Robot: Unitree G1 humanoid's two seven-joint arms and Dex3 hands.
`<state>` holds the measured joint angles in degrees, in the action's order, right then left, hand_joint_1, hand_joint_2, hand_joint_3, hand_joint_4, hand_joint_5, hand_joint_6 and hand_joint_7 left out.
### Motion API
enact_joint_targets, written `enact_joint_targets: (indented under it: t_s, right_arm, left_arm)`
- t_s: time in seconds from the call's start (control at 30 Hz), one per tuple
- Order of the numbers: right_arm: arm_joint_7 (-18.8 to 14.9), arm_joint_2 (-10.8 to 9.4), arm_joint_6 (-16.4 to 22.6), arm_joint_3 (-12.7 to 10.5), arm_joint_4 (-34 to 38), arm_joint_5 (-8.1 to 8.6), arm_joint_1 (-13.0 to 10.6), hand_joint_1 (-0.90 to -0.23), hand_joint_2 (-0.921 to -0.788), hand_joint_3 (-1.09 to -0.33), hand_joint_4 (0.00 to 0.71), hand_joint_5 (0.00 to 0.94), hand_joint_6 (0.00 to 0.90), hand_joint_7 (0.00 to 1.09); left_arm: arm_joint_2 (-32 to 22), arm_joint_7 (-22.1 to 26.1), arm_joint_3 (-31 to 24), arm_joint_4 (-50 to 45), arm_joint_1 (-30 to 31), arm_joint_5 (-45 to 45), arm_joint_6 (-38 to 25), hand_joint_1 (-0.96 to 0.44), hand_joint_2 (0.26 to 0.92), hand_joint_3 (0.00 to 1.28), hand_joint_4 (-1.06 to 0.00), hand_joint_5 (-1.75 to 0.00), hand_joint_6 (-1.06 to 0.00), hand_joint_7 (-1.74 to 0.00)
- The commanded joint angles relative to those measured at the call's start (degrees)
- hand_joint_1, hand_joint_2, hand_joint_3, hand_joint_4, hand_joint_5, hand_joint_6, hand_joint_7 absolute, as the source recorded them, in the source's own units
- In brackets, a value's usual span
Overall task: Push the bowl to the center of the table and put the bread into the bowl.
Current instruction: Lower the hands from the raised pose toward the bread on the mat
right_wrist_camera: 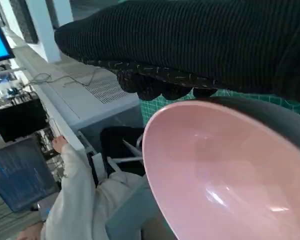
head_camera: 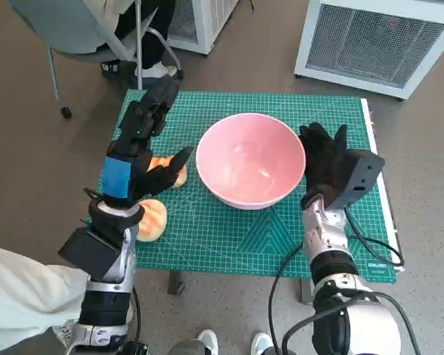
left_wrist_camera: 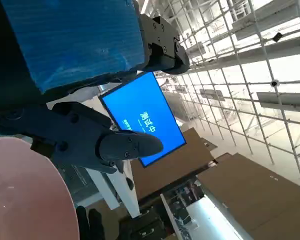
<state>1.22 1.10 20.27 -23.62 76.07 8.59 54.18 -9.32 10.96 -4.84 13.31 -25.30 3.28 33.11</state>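
Bowl [head_camera: 251, 160] sits mid-worktop [head_camera: 207, 244] with empty spread right hand [head_camera: 327, 164] at its rim; left hand [head_camera: 149, 140], open above bread [head_camera: 149, 220], is well clear of it.

— What do we see under everything? 
— We see a green cutting mat [head_camera: 229, 244] with a grid, covering the small table, and brown floor [head_camera: 29, 148] all round it.

— And beyond the far edge? 
— We make out a grey chair [head_camera: 74, 29] with a person's dark legs and a white shoe [head_camera: 157, 70] beside it, plus two white slatted units [head_camera: 377, 41], one at each side.

— Anything from the wrists? 
— We notice a bright blue screen [left_wrist_camera: 142, 117] with white characters, a white lattice ceiling [left_wrist_camera: 250, 45], and a seated person in a pale sleeve [right_wrist_camera: 82, 195].
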Motion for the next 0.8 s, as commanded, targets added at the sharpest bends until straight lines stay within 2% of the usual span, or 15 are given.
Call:
enact_joint_targets:
  t_s: [0.03,0.23,0.33,0.43,0.5,0.57,0.73,0.8]
  right_arm:
    - [0.9,0.7,0.9,1.4,0.2,-1.61,0.2,-0.552,-0.921,-1.038,0.266,0.011,0.054,0.60]
    - [3.9,2.1,6.8,5.8,-1.3,-6.11,0.9,-0.585,-0.921,-1.019,0.287,0.020,0.054,0.61]
    - [4.2,2.9,12.1,8.5,-2.9,-8.63,1.2,-0.614,-0.921,-1.006,0.294,0.022,0.057,0.62]
    - [3.4,3.7,17.2,10.4,-4.5,-10.19,1.0,-0.624,-0.921,-0.988,0.305,0.026,0.056,0.63]
    - [1.1,4.1,21.9,11.5,-6.2,-10.48,0.7,-0.630,-0.921,-0.970,0.310,0.027,0.052,0.63]
    - [-1.6,4.4,26.3,12.2,-8.0,-10.09,0.4,-0.641,-0.921,-0.948,0.315,0.027,0.039,0.66]
    - [-8.3,4.3,36.9,14.7,-14.9,-8.49,-1.3,-0.646,-0.921,-0.901,0.326,0.028,0.011,0.72]
    - [-10.4,4.4,39.8,15.7,-17.5,-7.80,-2.0,-0.639,-0.921,-0.889,0.327,0.028,0.004,0.74]
  left_arm:
    - [-1.6,0.4,-1.1,0.5,1.1,0.4,1.4,-0.35,0.921,0.33,-0.36,0.00,-0.33,-0.19]
    - [-5.9,0.5,-2.9,3.6,0.5,-1.3,2.1,-0.39,0.921,0.31,-0.36,0.00,-0.34,-0.16]
    - [-10.1,0.0,-3.6,5.5,-0.4,-4.6,1.1,-0.40,0.921,0.28,-0.36,0.00,-0.34,-0.14]
    - [-13.9,-0.4,-3.6,6.8,-1.4,-8.3,-0.3,-0.41,0.921,0.25,-0.34,0.00,-0.33,-0.12]
    - [-17.4,-0.2,-3.1,7.7,-2.6,-11.5,-2.0,-0.42,0.921,0.22,-0.33,0.00,-0.31,-0.11]
    - [-20.5,0.4,-2.4,8.4,-3.9,-14.1,-4.1,-0.42,0.921,0.20,-0.30,0.00,-0.30,-0.09]
    - [-26.0,5.3,-0.1,11.1,-8.2,-16.3,-10.2,-0.41,0.921,0.11,-0.23,0.00,-0.27,-0.06]
    - [-27.2,6.8,1.0,12.0,-9.8,-17.1,-12.4,-0.40,0.921,0.06,-0.20,0.00,-0.27,-0.05]
